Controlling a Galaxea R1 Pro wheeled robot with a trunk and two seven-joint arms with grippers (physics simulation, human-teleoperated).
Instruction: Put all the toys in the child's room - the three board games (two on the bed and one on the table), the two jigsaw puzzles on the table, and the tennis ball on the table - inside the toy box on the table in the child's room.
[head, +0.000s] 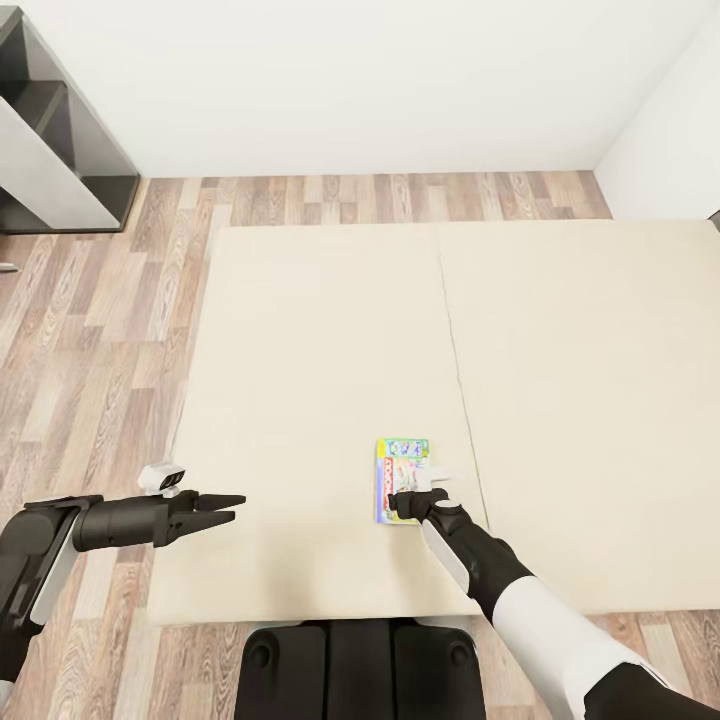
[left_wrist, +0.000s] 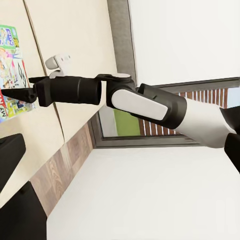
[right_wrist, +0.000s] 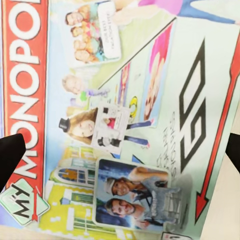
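One board game (head: 402, 462), a green-edged box with busy print lettered MONOPOLY, lies flat on the beige bed (head: 320, 350) near its front edge. My right gripper (head: 400, 500) hangs just over the box's near end, open, its dark fingertips (right_wrist: 10, 155) standing far apart with the lid (right_wrist: 125, 100) between them. The left wrist view shows that arm from the side, with the gripper (left_wrist: 15, 94) low over the box (left_wrist: 10, 50). My left gripper (head: 232, 507) hovers open at the bed's left edge, holding nothing. The toy box and the table are out of view.
A dark shelf unit (head: 50, 130) stands against the white wall at the far left. Wood plank floor (head: 90, 330) runs along the bed's left side and behind it. A seam (head: 455, 350) splits the mattress. My base (head: 360, 665) sits against the bed's front edge.
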